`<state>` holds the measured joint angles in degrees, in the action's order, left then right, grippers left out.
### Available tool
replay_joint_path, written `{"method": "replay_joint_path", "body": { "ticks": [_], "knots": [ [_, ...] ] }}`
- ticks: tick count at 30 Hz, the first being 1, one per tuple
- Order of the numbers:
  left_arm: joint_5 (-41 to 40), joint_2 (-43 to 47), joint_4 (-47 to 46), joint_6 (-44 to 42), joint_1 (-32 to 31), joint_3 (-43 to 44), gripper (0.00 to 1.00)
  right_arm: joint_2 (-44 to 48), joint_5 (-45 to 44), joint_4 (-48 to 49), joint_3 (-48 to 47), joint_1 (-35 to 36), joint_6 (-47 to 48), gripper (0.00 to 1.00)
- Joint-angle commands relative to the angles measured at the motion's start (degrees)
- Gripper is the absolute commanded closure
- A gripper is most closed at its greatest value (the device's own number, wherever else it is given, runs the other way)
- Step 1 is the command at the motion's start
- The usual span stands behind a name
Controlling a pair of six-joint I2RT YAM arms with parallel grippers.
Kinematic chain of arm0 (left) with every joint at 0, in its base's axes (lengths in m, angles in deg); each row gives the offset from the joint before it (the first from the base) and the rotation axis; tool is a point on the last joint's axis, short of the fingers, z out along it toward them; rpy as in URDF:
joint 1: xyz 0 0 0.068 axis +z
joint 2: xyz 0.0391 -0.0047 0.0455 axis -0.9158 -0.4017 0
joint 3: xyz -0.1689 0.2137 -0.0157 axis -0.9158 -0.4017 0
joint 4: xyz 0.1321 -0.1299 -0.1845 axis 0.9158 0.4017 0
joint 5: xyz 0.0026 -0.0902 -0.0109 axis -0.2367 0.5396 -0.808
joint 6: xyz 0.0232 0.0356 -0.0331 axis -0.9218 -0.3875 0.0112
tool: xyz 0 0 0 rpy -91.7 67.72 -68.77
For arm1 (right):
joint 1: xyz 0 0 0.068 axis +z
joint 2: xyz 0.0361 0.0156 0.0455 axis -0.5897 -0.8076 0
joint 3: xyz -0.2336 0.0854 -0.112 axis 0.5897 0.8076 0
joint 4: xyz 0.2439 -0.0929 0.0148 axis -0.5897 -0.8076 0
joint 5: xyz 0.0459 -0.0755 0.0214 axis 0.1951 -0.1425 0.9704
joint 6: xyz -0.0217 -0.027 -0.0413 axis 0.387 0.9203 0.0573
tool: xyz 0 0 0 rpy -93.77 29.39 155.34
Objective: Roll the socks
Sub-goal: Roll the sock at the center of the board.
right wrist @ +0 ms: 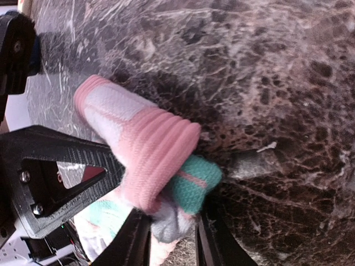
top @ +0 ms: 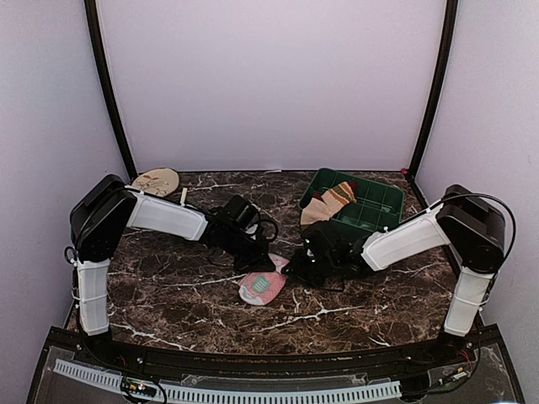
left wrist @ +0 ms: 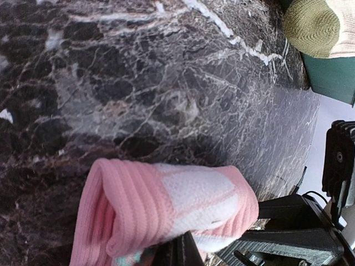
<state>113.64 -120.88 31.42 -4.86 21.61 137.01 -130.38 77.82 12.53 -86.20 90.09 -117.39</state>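
A pink, white and teal sock [top: 263, 284] lies partly rolled on the marble table, between my two grippers. My left gripper [top: 255, 257] is at the sock's back end. In the left wrist view its fingers [left wrist: 186, 252] are closed together under the pink cuff [left wrist: 166, 208]. My right gripper [top: 301, 267] is at the sock's right end. In the right wrist view [right wrist: 172, 241] its two fingers are parted around the folded pink and teal part [right wrist: 166, 166]. A tan striped sock [top: 328, 202] hangs over the rim of the green basket [top: 370, 210].
A round tan mat [top: 156, 181] lies at the back left. The green basket stands at the back right, close behind my right arm; its corner [left wrist: 333, 77] and an olive sock toe [left wrist: 310, 25] show in the left wrist view. White walls enclose the table.
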Motion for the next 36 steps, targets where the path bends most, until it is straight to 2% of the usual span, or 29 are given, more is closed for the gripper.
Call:
{"method": "replay_joint_path", "body": {
  "ticks": [1,7,16,23,31,36],
  "knots": [
    [-2.59,-2.97,3.92,-1.61,0.57,-2.76,1.00,-3.47,-0.01,-10.70,1.35,1.02,1.43,0.70],
    [-2.51,-3.68,4.50,-1.59,0.94,-3.86,1.00,-1.33,-1.79,-13.63,1.08,0.98,4.02,0.62],
    [-2.23,-4.21,3.79,-1.58,1.03,-5.92,1.00,7.56,-5.56,-15.98,4.07,0.82,9.88,0.51],
    [-1.79,-4.82,3.09,-2.08,1.02,-6.90,1.00,8.32,-4.72,-9.60,5.17,-2.55,19.93,0.39],
    [-1.53,-5.57,3.78,-3.06,1.03,-7.70,1.00,6.86,0.56,0.65,6.07,-6.60,27.95,0.37],
    [-1.53,-5.63,3.78,-3.38,1.03,-8.47,1.00,4.37,7.07,4.74,4.33,-7.95,32.91,0.37]
  ]
}}
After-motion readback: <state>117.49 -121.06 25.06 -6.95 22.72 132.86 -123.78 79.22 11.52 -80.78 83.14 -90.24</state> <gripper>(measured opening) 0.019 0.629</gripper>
